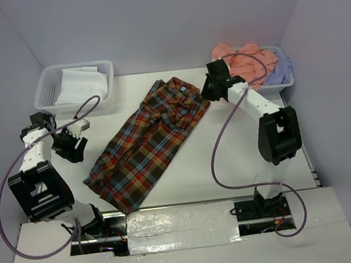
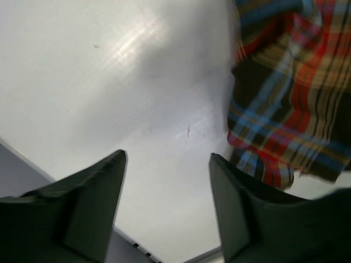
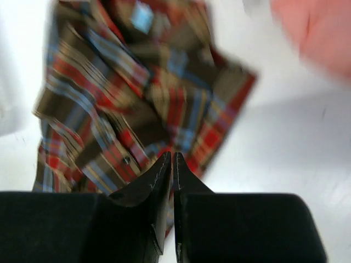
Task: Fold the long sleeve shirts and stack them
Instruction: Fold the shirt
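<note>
A plaid long sleeve shirt (image 1: 148, 143) in red, brown, blue and yellow lies diagonally across the middle of the table, collar at the far end. My left gripper (image 1: 75, 150) hangs left of the shirt's lower part. In the left wrist view this gripper (image 2: 167, 159) stands open over bare table, with the plaid cloth (image 2: 290, 82) off to its right. My right gripper (image 1: 206, 92) is at the collar end. In the right wrist view it (image 3: 171, 156) is shut with nothing between its fingers, above the plaid shirt (image 3: 126, 93). A salmon-pink shirt (image 1: 243, 59) and a lavender one (image 1: 281, 68) lie heaped at the back right.
A white lattice basket (image 1: 46, 78) at the back left holds white cloth (image 1: 84, 84). Another white basket (image 1: 289, 82) at the back right holds the pink and lavender shirts. Purple cables loop from both arms. Walls close the table on three sides.
</note>
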`<state>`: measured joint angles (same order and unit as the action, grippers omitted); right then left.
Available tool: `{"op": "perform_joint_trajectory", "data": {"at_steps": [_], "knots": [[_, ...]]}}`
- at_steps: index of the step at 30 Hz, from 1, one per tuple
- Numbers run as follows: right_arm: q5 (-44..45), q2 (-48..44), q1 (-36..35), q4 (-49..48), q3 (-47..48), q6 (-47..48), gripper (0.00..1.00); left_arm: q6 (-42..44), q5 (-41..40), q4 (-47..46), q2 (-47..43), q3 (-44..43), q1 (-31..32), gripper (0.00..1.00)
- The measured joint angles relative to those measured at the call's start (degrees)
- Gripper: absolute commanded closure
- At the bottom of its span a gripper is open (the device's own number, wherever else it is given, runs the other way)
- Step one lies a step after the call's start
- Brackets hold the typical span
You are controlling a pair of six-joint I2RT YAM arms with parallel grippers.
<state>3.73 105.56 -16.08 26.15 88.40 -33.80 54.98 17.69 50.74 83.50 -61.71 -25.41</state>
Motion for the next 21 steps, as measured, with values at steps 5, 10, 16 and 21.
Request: {"op": "perform_joint_trajectory", "data": {"at_steps": [5,10,16,21], "knots": [[-1.60,5.27,-0.57,0.20,-6.10,-7.02,0.66,-4.98,3.78,-2.89,7.98,-3.37,0.24,0.32],[-1.90,13.57,-0.83,2.47,-0.98,-9.31,0.51,-5.84,4.09,-4.92,10.82,0.57,1.31,0.30],[-3.06,17.88,-0.85,3.06,3.23,-10.23,0.82,-5.42,4.15,-5.38,10.75,5.92,2.49,0.35],[-4.59,21.46,-1.11,5.42,8.83,-10.43,0.90,-4.04,4.17,-6.32,8.74,8.85,4.72,0.42]]}}
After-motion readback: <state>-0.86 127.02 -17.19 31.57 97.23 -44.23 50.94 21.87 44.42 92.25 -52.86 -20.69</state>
